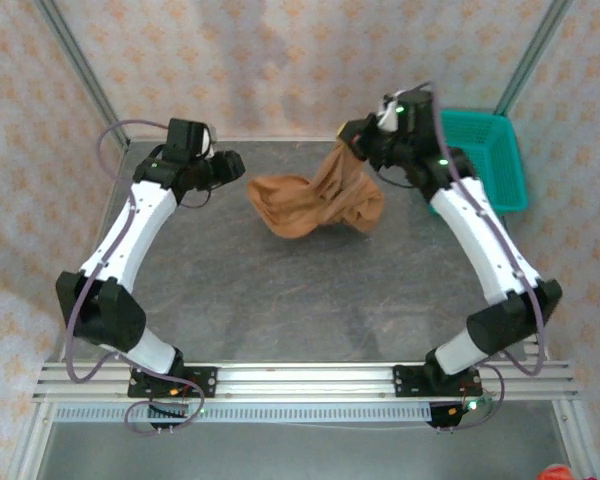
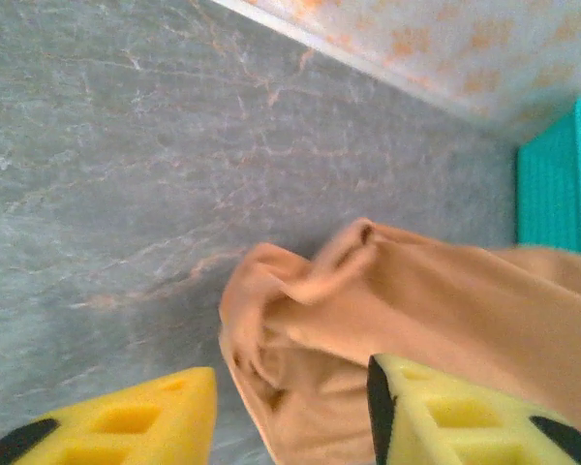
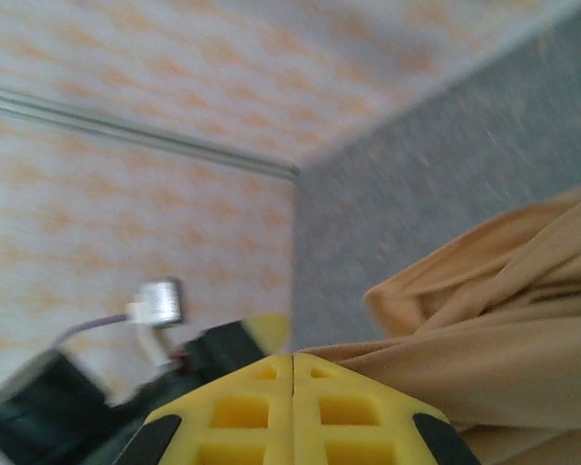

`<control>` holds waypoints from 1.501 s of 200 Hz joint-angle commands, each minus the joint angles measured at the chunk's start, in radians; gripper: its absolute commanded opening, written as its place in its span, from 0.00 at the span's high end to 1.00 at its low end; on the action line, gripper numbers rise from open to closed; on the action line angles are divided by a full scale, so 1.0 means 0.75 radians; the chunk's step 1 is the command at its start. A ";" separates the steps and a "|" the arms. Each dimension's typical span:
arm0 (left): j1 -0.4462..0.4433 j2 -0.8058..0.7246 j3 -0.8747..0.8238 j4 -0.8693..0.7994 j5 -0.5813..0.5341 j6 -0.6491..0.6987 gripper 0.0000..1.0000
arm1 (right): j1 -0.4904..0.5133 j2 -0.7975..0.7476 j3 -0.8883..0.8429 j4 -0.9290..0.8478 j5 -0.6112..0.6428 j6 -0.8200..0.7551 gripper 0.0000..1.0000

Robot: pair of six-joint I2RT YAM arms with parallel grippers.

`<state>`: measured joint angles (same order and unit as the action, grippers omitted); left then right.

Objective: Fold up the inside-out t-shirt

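teal basket (image 1: pixel 498 165) beyond bunched t-shirt (image 1: pixel 310 205)

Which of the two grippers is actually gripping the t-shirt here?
The right gripper: its jaws are shut on the t-shirt, holding one end up. The left gripper stands open.

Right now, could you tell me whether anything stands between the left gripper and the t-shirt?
Nothing visible does. The left gripper is open right beside the t-shirt, with only bare table around it. The right gripper is shut on the t-shirt's other end, holding it up, and the basket sits off at the far right corner.
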<state>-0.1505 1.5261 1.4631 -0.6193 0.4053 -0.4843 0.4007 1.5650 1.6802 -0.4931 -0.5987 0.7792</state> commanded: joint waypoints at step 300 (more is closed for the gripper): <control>-0.425 0.186 -0.076 0.557 0.094 0.011 1.00 | -0.004 -0.050 -0.606 -0.100 0.301 -0.188 0.36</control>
<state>-0.4751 1.6909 1.4055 -0.2203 0.4274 -0.4160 0.3275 1.5326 1.2621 -0.6136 -0.3878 0.6544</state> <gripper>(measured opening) 0.077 0.642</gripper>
